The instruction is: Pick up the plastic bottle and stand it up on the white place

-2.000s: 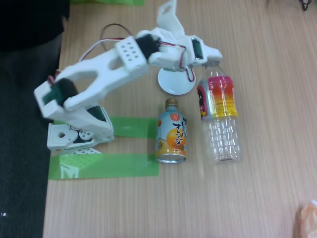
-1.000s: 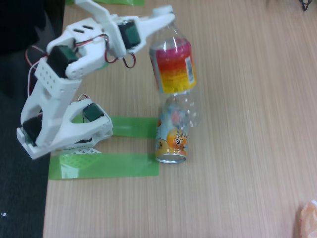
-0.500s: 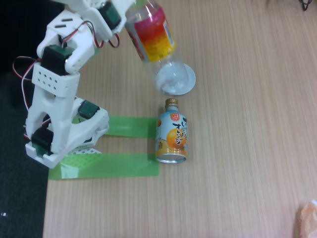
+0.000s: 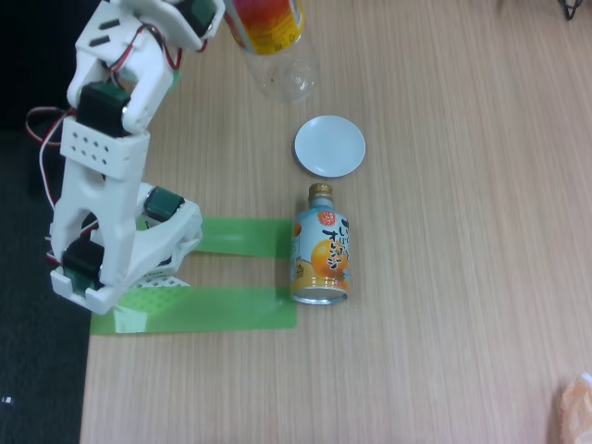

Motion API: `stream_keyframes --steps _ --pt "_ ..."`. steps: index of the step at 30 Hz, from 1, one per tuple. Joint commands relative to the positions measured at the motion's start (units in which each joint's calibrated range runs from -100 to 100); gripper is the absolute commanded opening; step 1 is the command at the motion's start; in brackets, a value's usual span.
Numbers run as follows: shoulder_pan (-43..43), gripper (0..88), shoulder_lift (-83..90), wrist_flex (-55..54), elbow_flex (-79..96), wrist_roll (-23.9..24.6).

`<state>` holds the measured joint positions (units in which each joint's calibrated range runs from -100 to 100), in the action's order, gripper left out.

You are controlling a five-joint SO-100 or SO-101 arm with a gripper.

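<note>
Two containers are seen in the fixed view, taken here from the lower edge of the picture upward. Nearest lies the orange-drink can (image 4: 321, 254) on its side on the wooden table (image 4: 462, 277), its gold cap towards the white dish (image 4: 329, 145), which sits just above it and is bare. To the left, strips of green tape (image 4: 199, 310) are laid under the base of the white arm (image 4: 106, 199), which is raised steeply towards the top edge. Farthest up, the plastic bottle (image 4: 273, 42) is carried in the air, its clear base lowest and its label and neck cut off by the frame. The gripper itself is lost at that edge, so its opening cannot be told, though the bottle is judged to be held by it. The carrying step is judged to be in hand, with placement not yet done. For the next move, the bottle's base would need to be brought over the dish, set upright, lowered onto it, and only then released.
</note>
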<state>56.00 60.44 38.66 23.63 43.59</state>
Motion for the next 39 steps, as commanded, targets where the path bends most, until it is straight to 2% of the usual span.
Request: stream_keyframes --steps 1,11,16,24,32,39 --pt "-2.0 13.6 -3.7 -1.1 -0.2 0.1" --pt "-12.4 13.6 -12.3 -1.1 -0.2 0.5" --pt "-15.0 13.6 -14.7 -1.1 -0.2 0.5" --pt "-14.3 13.6 -19.8 -1.3 -0.5 0.5" --pt "-9.8 13.6 -22.8 -13.0 -0.2 0.5" --pt "-5.2 13.6 -27.0 -15.0 -0.2 0.5"
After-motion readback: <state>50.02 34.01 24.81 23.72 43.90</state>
